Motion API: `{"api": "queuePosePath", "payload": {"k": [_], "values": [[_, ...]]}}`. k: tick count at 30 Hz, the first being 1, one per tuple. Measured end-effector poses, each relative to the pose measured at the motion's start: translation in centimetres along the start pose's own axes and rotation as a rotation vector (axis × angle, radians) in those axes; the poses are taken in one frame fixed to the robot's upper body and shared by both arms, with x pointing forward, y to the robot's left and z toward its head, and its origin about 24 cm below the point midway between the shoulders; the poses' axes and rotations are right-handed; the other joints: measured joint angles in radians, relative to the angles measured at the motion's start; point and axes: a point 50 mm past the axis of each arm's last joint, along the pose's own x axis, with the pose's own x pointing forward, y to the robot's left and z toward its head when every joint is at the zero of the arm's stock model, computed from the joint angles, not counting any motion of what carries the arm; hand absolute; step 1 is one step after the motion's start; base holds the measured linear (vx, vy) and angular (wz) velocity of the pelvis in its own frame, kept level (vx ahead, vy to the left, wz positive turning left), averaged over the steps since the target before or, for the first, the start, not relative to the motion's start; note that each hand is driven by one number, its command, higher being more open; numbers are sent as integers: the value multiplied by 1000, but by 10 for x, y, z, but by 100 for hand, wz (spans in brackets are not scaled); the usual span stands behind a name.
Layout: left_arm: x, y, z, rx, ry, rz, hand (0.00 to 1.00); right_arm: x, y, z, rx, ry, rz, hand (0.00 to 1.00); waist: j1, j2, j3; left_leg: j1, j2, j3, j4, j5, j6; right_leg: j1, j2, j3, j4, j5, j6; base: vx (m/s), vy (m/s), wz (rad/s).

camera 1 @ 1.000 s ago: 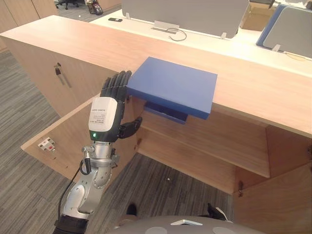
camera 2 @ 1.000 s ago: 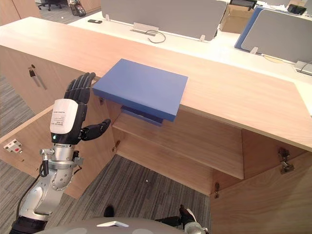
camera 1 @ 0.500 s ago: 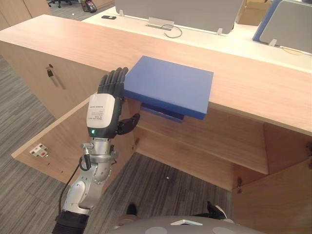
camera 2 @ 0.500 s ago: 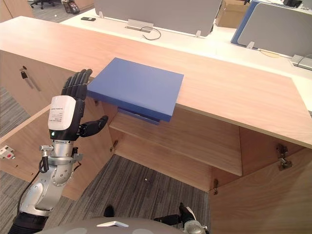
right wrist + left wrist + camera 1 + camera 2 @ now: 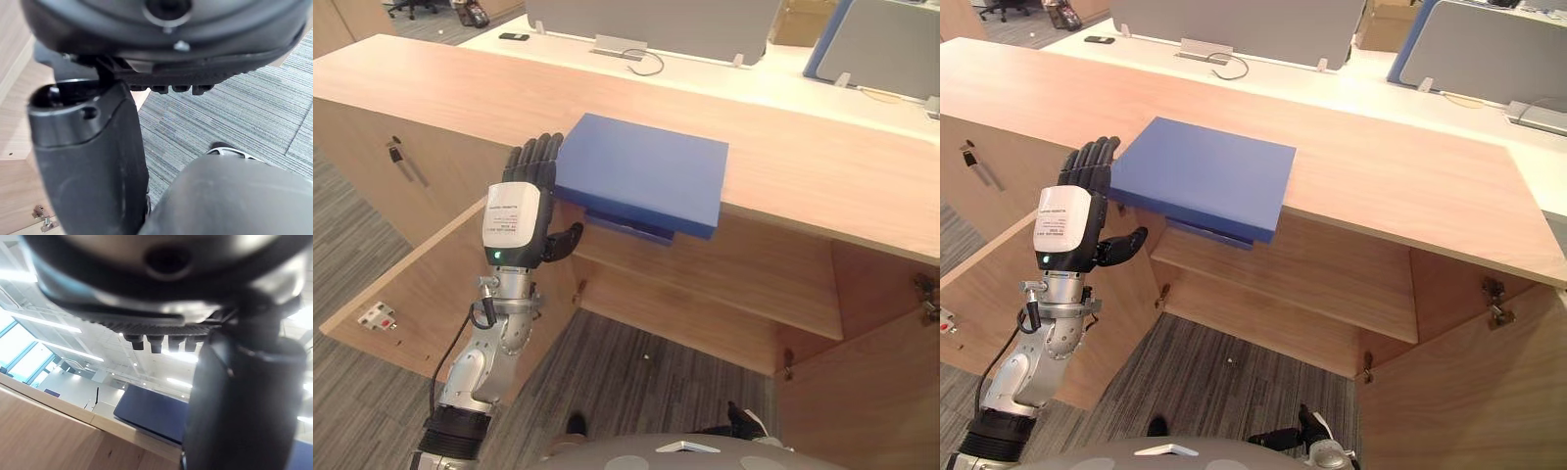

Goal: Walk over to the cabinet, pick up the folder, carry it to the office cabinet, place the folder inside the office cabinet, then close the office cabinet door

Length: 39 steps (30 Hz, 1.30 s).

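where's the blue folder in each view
left eye view: blue folder centre, overhanging the front edge of the cabinet top.
right eye view: left of centre, same overhang.
left wrist view: dark blue slab past the left robot hand.
shared landmark: left robot hand, open, beside the folder's left edge.

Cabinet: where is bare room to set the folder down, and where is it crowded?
The shelf inside, between the open left door and right door, is bare where visible. The cabinet top right of the folder is bare too. It is crowded at the folder's left edge, where the left hand stands with straight fingers.
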Motion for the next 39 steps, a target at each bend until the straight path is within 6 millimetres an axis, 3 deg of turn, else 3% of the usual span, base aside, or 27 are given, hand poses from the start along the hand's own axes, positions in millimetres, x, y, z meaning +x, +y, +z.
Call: {"api": "queuePosePath", "payload": {"k": [16, 28, 39], "values": [[7, -13, -12, 146, -79, -99, 100, 0, 1, 1, -35, -10, 2, 100, -24, 2, 0, 29, -2, 26, -1, -8, 3, 16, -6, 26, -9, 5, 4, -8, -2, -4], [25, -12, -1, 142, -149, -72, 100, 0, 0, 0, -27, -7, -2, 100, -29, 6, -2, 32, -4, 39, 1, -12, 2, 18, -6, 39, -19, 13, 4, -2, -7, -3], [32, -26, 4, 149, -202, -122, 100, -2, -2, -4, -9, -1, -11, 100, -51, 19, -10, 44, -3, 56, 0, -21, 2, 20, -7, 54, -19, 14, 4, -7, -8, -5]]}}
